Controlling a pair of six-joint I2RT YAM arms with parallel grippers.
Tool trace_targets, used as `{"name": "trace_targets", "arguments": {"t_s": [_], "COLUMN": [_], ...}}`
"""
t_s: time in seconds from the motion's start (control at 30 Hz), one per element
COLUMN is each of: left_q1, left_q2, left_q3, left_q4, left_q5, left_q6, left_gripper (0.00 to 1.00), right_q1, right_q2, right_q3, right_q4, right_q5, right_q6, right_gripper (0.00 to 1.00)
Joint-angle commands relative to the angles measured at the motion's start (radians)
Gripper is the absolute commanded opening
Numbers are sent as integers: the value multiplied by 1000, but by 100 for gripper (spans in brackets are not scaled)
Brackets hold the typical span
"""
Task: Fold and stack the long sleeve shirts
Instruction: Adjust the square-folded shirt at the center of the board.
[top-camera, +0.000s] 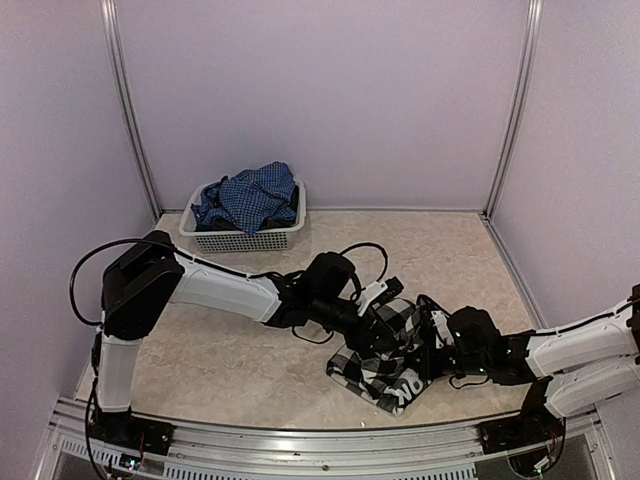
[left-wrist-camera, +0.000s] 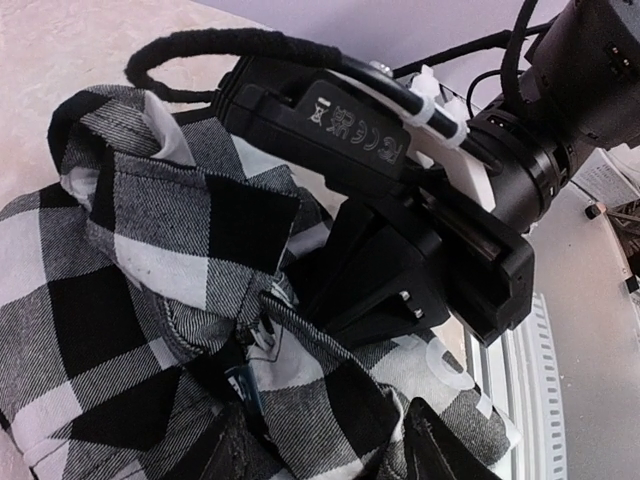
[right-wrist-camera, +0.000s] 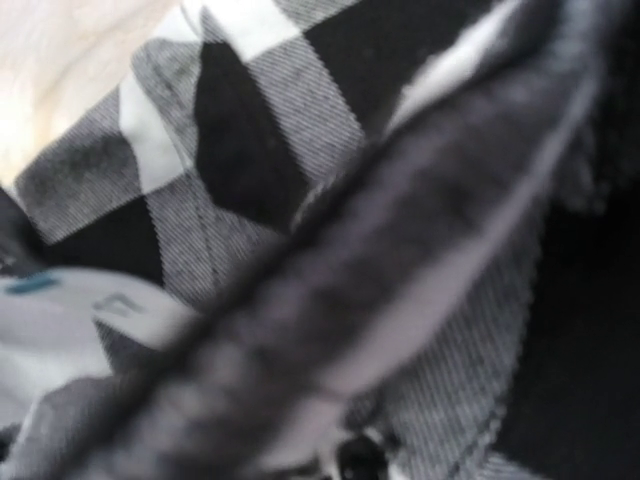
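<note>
Plainly the first fold is only being prepared: the black-and-white checked shirt (top-camera: 385, 378) lies crumpled on the worktop (top-camera: 220, 350) right under the left pincer (top-camera: 392, 330) and the right pincer (top-camera: 436, 345), the left one part open and the right one sunk so deep in cloth that I cannot tell whether it is clenched or released. The blue shirt (top-camera: 250, 195) sits well beyond the left pincer, heaped in the basket (top-camera: 245, 240). Next, I judge, the pincers must draw two edges apart to spread the checked cloth flat.

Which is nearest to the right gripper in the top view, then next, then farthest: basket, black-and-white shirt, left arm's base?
1. black-and-white shirt, at the right gripper, near right.
2. basket, left of centre, by the back wall.
3. left arm's base, near left corner.
</note>
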Motion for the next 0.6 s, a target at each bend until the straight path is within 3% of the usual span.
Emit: {"name": "trace_targets", "arguments": {"t_s": [0.0, 0.2, 0.3, 0.5, 0.57], "left_q1": [-18, -27, -27, -30, -29], "left_q2": [64, 119, 130, 138, 139], "left_q3": [74, 148, 158, 160, 157], "left_q4": [-64, -130, -138, -131, -130], "left_q5": [22, -19, -12, 12, 14], "left_q6": [48, 70, 67, 51, 49], "left_gripper": [50, 48, 42, 16, 2], "right_q1": [12, 10, 11, 11, 11], "right_q2": [-15, -25, -17, -16, -22], "right_q3": [-2, 9, 10, 10, 17], "right_q4": [-56, -67, -59, -58, -66], "right_q5": [-31, -34, -36, -35, -32], "right_q6": [-15, -27, -28, -29, -32], "right_gripper": [0, 0, 0, 2, 3]}}
